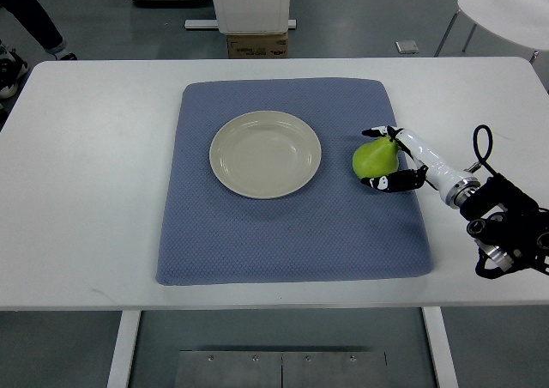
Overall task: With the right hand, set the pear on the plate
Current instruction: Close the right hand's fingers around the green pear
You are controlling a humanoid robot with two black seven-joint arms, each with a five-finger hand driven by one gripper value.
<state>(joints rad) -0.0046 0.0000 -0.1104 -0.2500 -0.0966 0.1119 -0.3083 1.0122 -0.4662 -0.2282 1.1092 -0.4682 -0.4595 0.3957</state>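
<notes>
Top view: plate (266,154) beside hand-flanked pear (374,157).

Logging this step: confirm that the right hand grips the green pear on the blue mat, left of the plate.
One detail is wrong. In the top view the right hand does grip the green pear on the blue mat, but the pear lies right of the plate, not left.

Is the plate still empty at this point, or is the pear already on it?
Empty. The plate shows only its bare cream surface; the pear sits on the blue mat to its right, within the right hand.
</notes>
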